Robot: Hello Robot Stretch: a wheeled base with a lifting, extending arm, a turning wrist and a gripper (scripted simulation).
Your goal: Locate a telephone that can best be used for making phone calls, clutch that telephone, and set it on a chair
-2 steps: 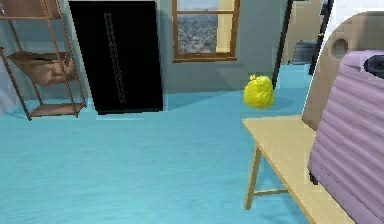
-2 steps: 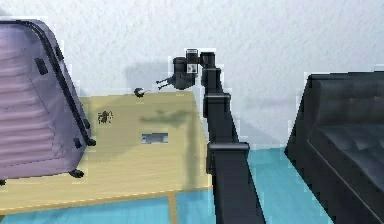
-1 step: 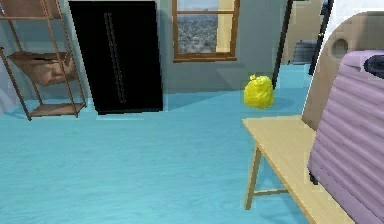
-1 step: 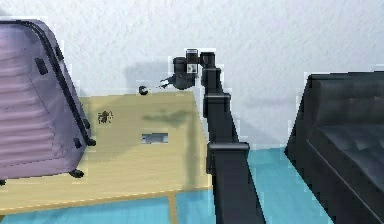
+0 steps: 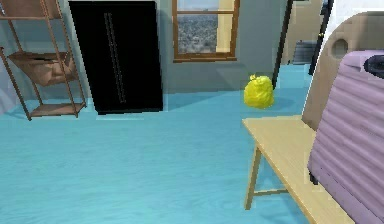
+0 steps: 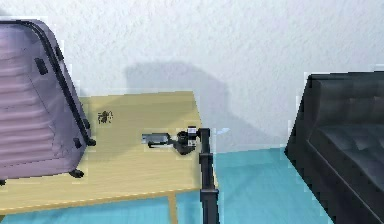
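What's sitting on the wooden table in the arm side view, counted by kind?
Purple suitcase: 1
Small dark thing: 1
Total: 2

There is one suitcase (image 6: 35, 100), one wooden table (image 6: 150, 165), one black sofa (image 6: 345, 140), one black cabinet (image 5: 118, 55), one yellow sack (image 5: 259, 93), one window (image 5: 205, 30).
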